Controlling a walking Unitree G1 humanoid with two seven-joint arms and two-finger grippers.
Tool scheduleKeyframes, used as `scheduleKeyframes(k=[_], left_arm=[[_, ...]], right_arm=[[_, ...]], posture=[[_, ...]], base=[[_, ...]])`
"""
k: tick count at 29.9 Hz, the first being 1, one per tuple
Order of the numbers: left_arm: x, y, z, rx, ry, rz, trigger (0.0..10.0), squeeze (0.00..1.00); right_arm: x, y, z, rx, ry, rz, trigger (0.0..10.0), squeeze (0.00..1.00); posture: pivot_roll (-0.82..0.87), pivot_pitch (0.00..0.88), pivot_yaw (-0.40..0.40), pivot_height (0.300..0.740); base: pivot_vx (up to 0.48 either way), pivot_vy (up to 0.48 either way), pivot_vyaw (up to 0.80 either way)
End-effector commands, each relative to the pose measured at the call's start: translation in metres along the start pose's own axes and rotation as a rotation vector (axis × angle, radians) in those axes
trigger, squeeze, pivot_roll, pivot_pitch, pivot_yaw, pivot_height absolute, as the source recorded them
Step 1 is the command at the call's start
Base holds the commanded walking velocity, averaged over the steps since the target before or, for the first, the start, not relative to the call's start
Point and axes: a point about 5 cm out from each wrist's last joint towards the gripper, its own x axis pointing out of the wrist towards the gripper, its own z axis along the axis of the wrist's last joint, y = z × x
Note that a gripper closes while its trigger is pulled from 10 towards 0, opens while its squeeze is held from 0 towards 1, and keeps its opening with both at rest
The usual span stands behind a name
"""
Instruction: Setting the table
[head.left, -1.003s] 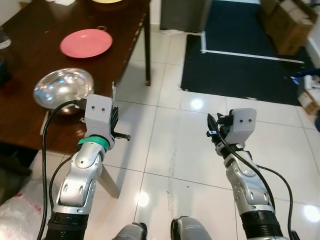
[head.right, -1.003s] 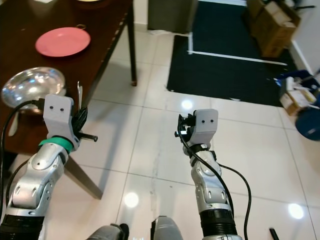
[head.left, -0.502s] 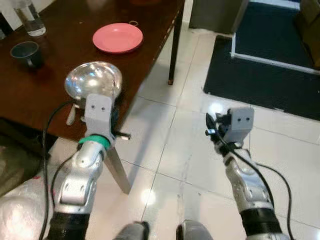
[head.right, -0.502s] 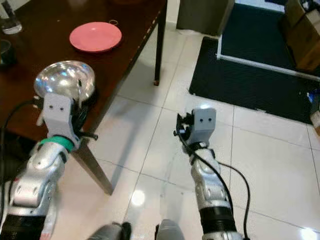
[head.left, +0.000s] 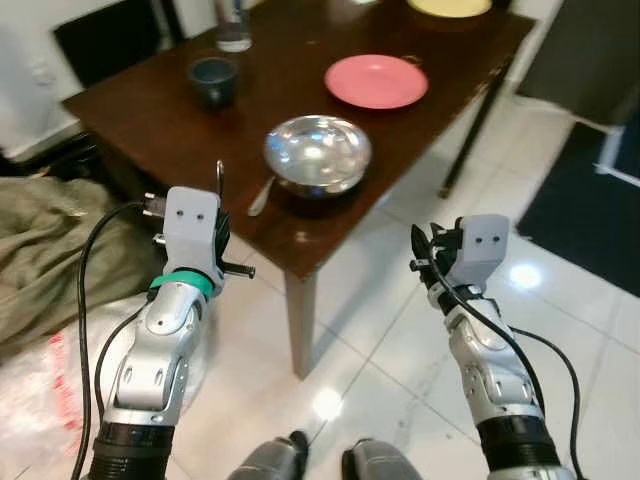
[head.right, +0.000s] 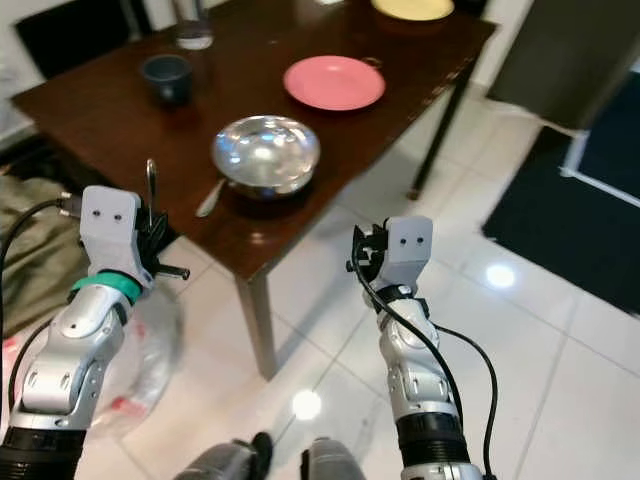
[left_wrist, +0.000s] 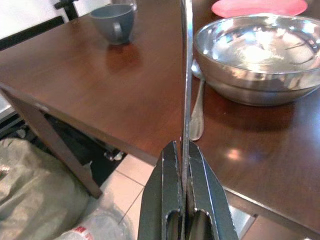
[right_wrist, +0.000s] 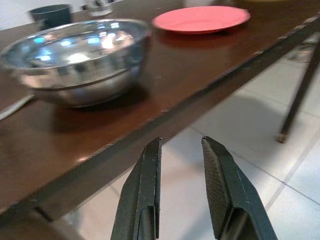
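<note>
Silvery thin knife (left_wrist: 186, 75), upright, pinched in left hand (left_wrist: 182, 165)

On the tabletop (head.left: 130, 120) a bowl (head.left: 317, 153) is set near the front edge, with a spoon (head.left: 262, 197) just beside it on its left. Behind the bowl a plate (head.left: 376, 81) is placed; a cup (head.left: 214, 78) is found to the left, a glass (head.left: 233, 36) behind that. A second plate (head.left: 449, 7) is set at the far end.
</note>
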Motion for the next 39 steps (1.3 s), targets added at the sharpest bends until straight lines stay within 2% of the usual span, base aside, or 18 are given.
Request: scheduleKeyframes(k=[1,7,10,14,15,22,34,39], left_arm=[[0.001,-0.002,-0.002,0.01,0.01,-0.006,10.0,0.0],[0.004,-0.002,0.002,0.01,-0.005,-0.005,10.0,0.0],[0.009,-0.002,0.007,0.019,-0.027,0.002,10.0,0.0],[0.016,-0.003,0.015,0.031,-0.06,0.005,10.0,0.0],[0.023,-0.007,0.024,0.032,-0.095,-0.01,10.0,0.0],[0.03,-0.014,0.035,0.025,-0.134,-0.035,10.0,0.0],[0.03,-0.016,0.037,0.011,-0.155,-0.04,10.0,0.0],[0.028,-0.02,0.041,-0.01,-0.165,-0.076,10.0,0.0]], right_arm=[[-0.003,-0.003,-0.005,0.005,0.018,-0.02,10.0,0.0],[-0.002,-0.005,-0.004,0.006,0.009,-0.035,10.0,0.0],[0.0,-0.007,0.0,0.005,-0.008,-0.054,10.0,0.0],[0.002,-0.007,0.009,-0.003,-0.048,-0.073,10.0,0.0],[0.005,-0.007,0.02,-0.018,-0.089,-0.079,10.0,0.0],[0.008,-0.006,0.027,-0.025,-0.114,-0.073,10.0,0.0],[0.006,-0.004,0.025,-0.028,-0.103,-0.059,10.0,0.0],[0.006,-0.003,0.024,-0.029,-0.099,-0.057,10.0,0.0]], posture=[[-0.13,0.017,0.054,0.74],[-0.13,0.017,0.053,0.74],[-0.13,0.017,0.053,0.74],[-0.13,0.017,0.054,0.74],[-0.14,0.015,0.056,0.74],[-0.14,0.014,0.057,0.74],[-0.14,0.016,0.053,0.74],[-0.14,0.016,0.053,0.74]], base=[[0.0,0.0,0.79],[0.0,0.0,0.75],[0.0,0.0,0.0],[0.377,0.0,0.0],[0.48,0.0,0.0],[0.48,0.0,0.0],[0.48,0.0,0.0],[0.196,0.0,0.0]])
